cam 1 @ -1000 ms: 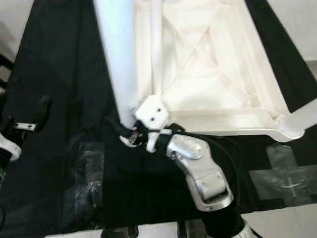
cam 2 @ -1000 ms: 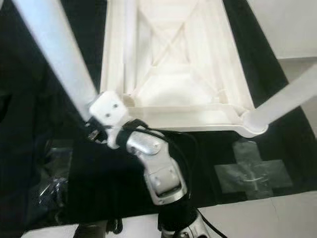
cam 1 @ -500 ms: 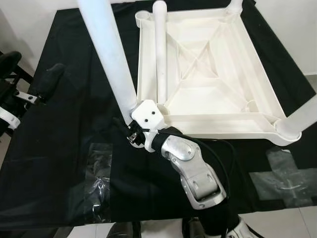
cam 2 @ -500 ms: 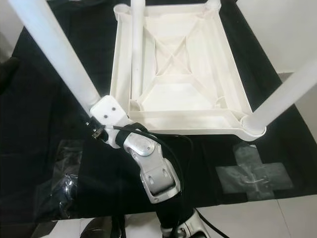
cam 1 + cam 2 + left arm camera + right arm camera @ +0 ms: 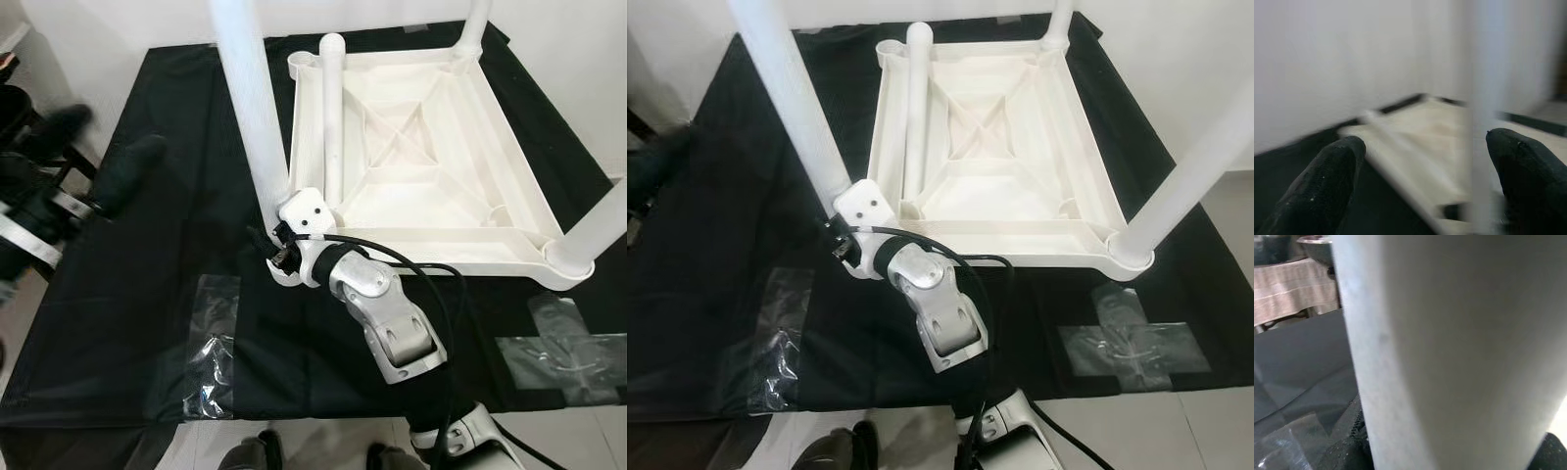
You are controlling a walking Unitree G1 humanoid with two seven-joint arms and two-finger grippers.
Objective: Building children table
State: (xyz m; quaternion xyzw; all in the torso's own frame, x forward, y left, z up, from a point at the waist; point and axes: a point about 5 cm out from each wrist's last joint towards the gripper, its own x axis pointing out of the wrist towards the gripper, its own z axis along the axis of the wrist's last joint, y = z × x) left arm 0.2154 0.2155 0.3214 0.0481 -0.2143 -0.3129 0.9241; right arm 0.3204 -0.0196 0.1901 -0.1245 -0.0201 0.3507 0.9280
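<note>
**Upturned children's table, right gripper at near-left leg**

- Children's table top (image 5: pixel 431 166): white plastic, lying upside down on the black cloth (image 5: pixel 167 245) that covers the surface; ribbed underside facing up.
- Near-left leg (image 5: pixel 250 108): white tube, standing up from the table top's near-left corner, leaning slightly.
- Near-right leg (image 5: pixel 1200 162): standing in its corner socket.
- Far-right leg (image 5: pixel 477 24): upright at the far corner.
- Loose leg (image 5: pixel 333 117): lying inside the upturned top, along its left rim.
- Right gripper (image 5: pixel 284 257): at the base of the near-left leg, its white wrist housing against the tube. The right wrist view has the tube pressed close before the lens; whether the fingers pinch it cannot be told.
- Left gripper (image 5: pixel 1425 181): held off to the left of the cloth, well apart from the table; black fingers (image 5: pixel 1327 181) spread, nothing between them.
- Clear tape patches (image 5: pixel 211 343): stuck on the cloth's near edge, left and right.
</note>
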